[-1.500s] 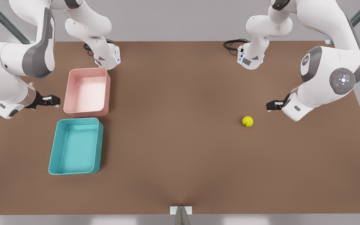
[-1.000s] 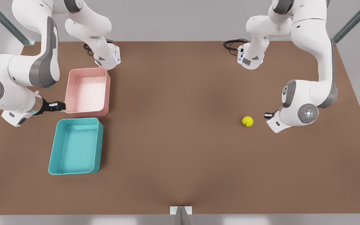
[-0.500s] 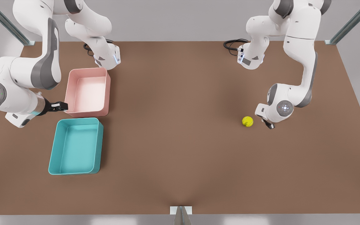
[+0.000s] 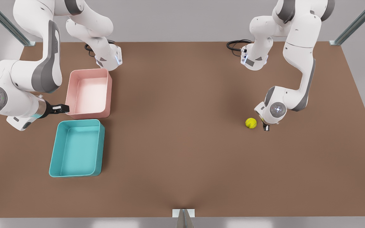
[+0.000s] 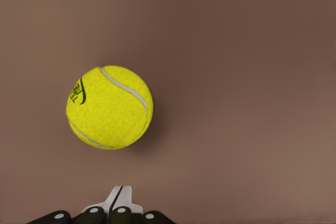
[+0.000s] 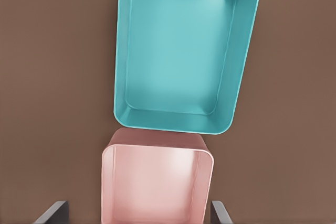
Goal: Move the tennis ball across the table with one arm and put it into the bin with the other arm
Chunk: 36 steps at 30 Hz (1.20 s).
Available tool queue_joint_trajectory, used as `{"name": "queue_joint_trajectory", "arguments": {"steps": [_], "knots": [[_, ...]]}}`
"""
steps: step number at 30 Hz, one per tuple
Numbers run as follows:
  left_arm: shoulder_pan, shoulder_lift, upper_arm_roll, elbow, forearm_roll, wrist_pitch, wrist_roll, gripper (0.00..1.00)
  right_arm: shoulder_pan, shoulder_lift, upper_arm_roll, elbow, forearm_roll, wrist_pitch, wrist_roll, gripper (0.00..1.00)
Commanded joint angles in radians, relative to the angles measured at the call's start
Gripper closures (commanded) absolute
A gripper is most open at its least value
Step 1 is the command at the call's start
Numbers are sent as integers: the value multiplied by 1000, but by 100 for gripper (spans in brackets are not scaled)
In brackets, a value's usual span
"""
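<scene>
The tennis ball (image 4: 251, 123) lies on the table (image 4: 176, 133) toward the front view's right, yellow-green with a dark logo (image 5: 109, 107). My left gripper (image 4: 265, 127) points down just beside it, on the side away from the tubs, fingers shut (image 5: 118, 203) and apart from the ball. The teal bin (image 4: 76, 148) stands empty on the front view's left (image 6: 178, 51). My right gripper (image 4: 62, 108) hovers open beside the pink tub, above the bin's far end, with its fingers (image 6: 52, 212) spread wide.
A pink tub (image 4: 89, 93) stands empty against the teal bin's far end (image 6: 157, 182). Both arm bases (image 4: 108, 58) and a black cable (image 4: 236, 44) sit at the table's back edge. Open tabletop lies between the ball and the tubs.
The left arm swung in and down, bringing its gripper from level beside the ball to pointing down right next to it. The right gripper crept slightly toward the pink tub. The ball stayed put.
</scene>
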Motion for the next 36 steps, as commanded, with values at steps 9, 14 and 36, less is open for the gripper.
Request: {"name": "queue_joint_trajectory", "arguments": {"steps": [9,14,36], "knots": [[-72,51,0,0,3,58,-35,79,0,5,0,0,7,-2,0,0],[-223,102,-86,58,-149,242,-695,79,-1,5,-1,0,7,-2,0,0],[-60,-45,17,1043,-333,-1090,-1804,0,341,253,2,25,136,307,632,0]]}}
